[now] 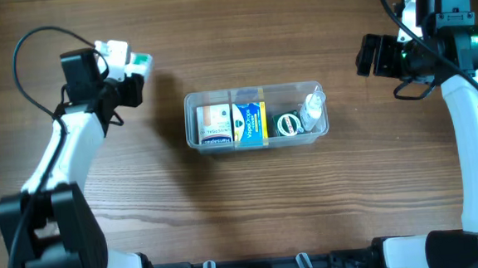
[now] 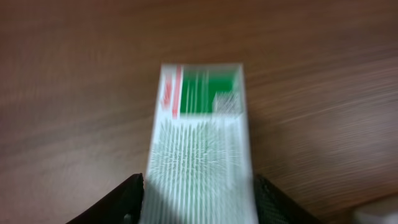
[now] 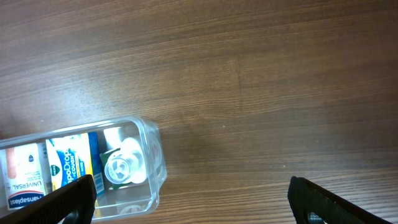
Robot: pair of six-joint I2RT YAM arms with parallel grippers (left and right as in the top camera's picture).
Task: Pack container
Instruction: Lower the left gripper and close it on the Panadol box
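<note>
The clear plastic container [image 1: 322, 129] sits mid-table holding a white and brown box, a blue and yellow box, a dark green round-topped item and a small clear bottle; it also shows in the right wrist view [image 3: 155, 158]. My left gripper [image 1: 133, 74] is at the far left, shut on a white and green box [image 2: 199, 149], held above the table. My right gripper [image 1: 366, 55] is open and empty, up at the far right, away from the container.
Bare wooden table [image 1: 252, 216] lies all around the container. Black cables run from both arms near the table's back corners.
</note>
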